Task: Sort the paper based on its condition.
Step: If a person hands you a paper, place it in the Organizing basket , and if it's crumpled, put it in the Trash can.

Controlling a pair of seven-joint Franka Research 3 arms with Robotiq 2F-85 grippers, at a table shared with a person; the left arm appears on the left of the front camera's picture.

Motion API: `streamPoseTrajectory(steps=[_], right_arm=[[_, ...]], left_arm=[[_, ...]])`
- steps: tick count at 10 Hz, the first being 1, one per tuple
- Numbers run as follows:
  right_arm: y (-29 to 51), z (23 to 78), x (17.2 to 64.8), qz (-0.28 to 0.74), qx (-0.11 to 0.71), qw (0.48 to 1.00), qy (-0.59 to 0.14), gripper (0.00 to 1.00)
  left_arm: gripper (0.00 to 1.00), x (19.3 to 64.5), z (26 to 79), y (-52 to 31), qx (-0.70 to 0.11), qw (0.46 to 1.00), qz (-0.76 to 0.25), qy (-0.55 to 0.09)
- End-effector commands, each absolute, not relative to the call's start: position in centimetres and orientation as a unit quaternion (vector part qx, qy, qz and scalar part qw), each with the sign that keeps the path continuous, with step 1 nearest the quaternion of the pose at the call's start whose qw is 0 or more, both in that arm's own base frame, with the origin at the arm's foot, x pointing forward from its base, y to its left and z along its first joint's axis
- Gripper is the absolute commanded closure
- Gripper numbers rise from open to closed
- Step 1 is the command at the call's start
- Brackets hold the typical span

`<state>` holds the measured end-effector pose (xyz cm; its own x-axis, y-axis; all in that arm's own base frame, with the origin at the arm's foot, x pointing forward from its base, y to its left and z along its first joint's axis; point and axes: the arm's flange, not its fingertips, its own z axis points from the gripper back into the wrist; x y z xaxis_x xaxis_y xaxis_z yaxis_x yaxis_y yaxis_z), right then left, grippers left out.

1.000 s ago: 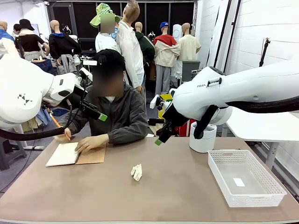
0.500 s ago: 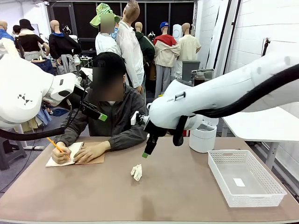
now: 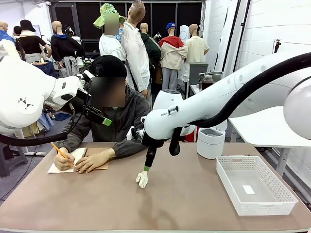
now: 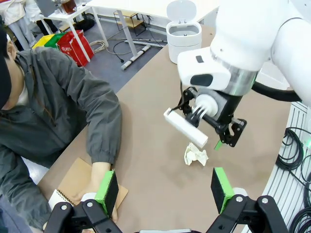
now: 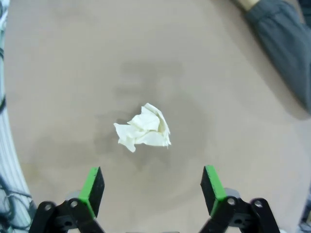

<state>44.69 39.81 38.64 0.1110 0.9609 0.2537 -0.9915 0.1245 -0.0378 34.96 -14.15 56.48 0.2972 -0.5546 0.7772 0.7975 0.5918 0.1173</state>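
White basket (image 3: 227,186) near right side of table (image 3: 184,206). Crumpled paper (image 3: 142,179) mid-table, well apart from basket. Right gripper (image 3: 145,168) just above paper, jaws wide, holding nothing. Left gripper (image 4: 164,187) raised over left side, jaws wide, holding nothing. Far edge: person's hand (image 3: 91,161) on notebook (image 3: 76,154).

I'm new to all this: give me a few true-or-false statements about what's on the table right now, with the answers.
1. The crumpled paper lies loose on the table. True.
2. The right gripper is shut on it. False: it is open, above the paper.
3. The basket holds a crumpled ball. False: a small flat white piece lies in it.
4. The person holds a pencil over a notebook. True.
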Motion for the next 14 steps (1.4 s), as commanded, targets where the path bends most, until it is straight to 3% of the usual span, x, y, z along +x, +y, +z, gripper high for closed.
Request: streamPoseTrajectory(steps=[1, 7, 14], right_arm=[[41.0, 38.1, 45.2, 0.661, 0.068, 0.743, -0.078, 0.0], [42.8, 35.1, 44.8, 0.681, 0.063, 0.73, -0.024, 0.0], [44.6, 33.8, 45.2, 0.696, 0.033, 0.717, -0.032, 0.0]], left_arm=[[0.0, 35.0, 56.4, -14.1, -0.151, 0.794, -0.424, -0.408], [0.0, 35.0, 56.4, -14.1, -0.151, 0.794, -0.424, -0.408], [0.0, 35.0, 56.4, -14.1, -0.151, 0.794, -0.424, -0.408]])
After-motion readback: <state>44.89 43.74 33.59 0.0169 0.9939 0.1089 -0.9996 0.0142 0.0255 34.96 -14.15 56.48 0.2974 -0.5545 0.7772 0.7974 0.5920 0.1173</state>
